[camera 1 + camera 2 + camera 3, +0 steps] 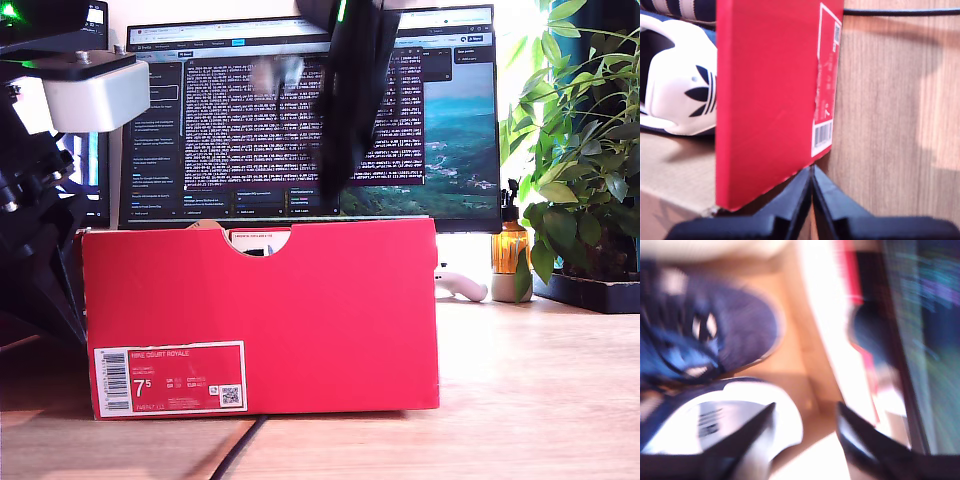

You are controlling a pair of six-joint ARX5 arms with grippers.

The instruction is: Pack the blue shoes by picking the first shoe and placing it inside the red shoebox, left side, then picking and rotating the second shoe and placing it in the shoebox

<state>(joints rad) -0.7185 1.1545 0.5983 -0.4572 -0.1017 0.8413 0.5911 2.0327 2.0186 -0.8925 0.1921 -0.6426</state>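
The red shoebox (260, 300) stands in the middle of the exterior view, label side facing the camera. My first gripper (811, 172) is shut on nothing and hovers above that labelled wall (765, 100), just outside it. Inside the box lies a blue shoe, showing its white heel tab with a trefoil (680, 80). My second gripper (805, 415) is open and empty in a blurred picture. Beneath it on a brown floor are one navy shoe's toe (740, 325) and another shoe's white heel (715, 425). A blurred dark arm (350, 100) hangs above the box.
Behind the box a lit monitor (300, 110) stands close. A black arm with a white block (90, 90) fills the exterior view's left. A plant (580, 150), an amber bottle (510, 250) and a white controller (460, 285) sit at its right. A black cable (235, 450) runs under the box.
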